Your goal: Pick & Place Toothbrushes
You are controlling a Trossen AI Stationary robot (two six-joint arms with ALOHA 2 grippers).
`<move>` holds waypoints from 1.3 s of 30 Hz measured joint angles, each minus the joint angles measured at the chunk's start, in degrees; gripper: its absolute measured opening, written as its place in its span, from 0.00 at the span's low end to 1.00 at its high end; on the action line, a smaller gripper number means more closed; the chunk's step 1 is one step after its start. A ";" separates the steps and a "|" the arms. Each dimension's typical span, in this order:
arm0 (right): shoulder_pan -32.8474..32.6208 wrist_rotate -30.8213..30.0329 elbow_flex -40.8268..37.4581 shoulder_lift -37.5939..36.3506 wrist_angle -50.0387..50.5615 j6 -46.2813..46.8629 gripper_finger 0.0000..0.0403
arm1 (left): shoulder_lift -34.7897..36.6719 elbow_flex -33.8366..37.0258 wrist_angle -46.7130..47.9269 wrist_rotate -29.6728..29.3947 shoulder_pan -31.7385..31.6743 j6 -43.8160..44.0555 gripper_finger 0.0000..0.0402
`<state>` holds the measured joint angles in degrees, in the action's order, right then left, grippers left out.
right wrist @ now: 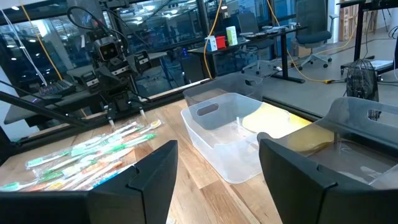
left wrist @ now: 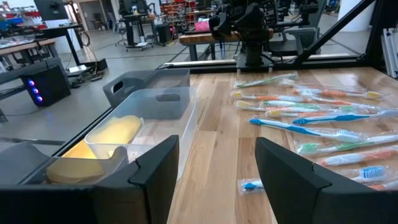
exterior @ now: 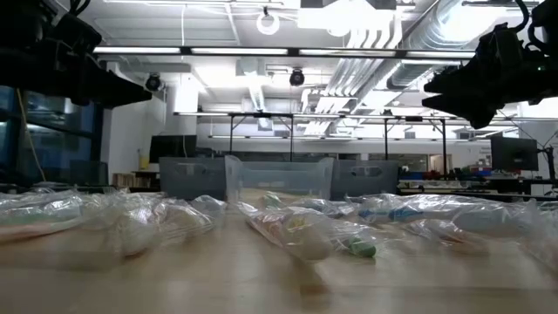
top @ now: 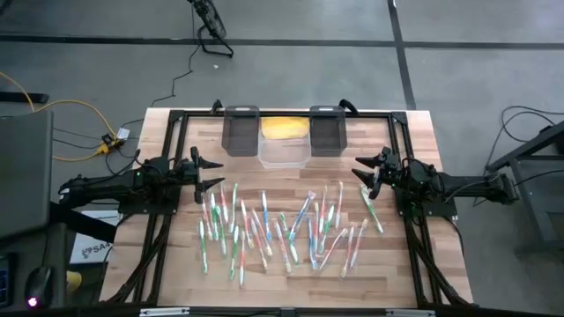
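Observation:
Several toothbrushes (top: 282,227) in clear wrappers, with green, blue, pink and white handles, lie scattered flat on the wooden table; they also show in the low view (exterior: 296,228), the left wrist view (left wrist: 311,118) and the right wrist view (right wrist: 87,155). My left gripper (top: 210,173) hovers open above the table's left side, left of the pile. My right gripper (top: 363,174) hovers open above the right side, beside the rightmost toothbrushes. Each wrist view shows its own fingers apart: the left gripper (left wrist: 217,180) and the right gripper (right wrist: 217,180). Neither touches anything.
At the far edge stand a clear bin (top: 284,150) and two dark bins (top: 240,130) (top: 326,130); something yellow (top: 284,129) lies inside the clear bin. A black frame (top: 176,116) borders the table. Bare wood lies along the near edge.

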<state>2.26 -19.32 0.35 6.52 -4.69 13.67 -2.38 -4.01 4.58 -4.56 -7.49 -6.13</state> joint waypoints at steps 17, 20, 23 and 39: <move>0.03 1.39 0.08 0.02 -2.79 22.35 0.54 | -0.02 0.00 0.00 0.20 0.02 0.00 0.51; 0.13 4.00 2.75 0.19 1.24 22.54 0.54 | 0.00 0.02 0.00 0.20 0.02 0.00 0.51; 0.09 4.73 9.90 1.58 8.60 24.11 0.53 | 0.00 0.02 0.00 0.18 0.01 0.00 0.51; 0.09 20.08 36.40 29.36 59.53 50.59 0.47 | -0.01 0.01 0.00 -0.02 0.02 0.00 0.51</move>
<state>2.35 0.76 36.75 35.88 54.84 64.26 -2.38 -3.99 4.58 -4.58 -7.47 -6.13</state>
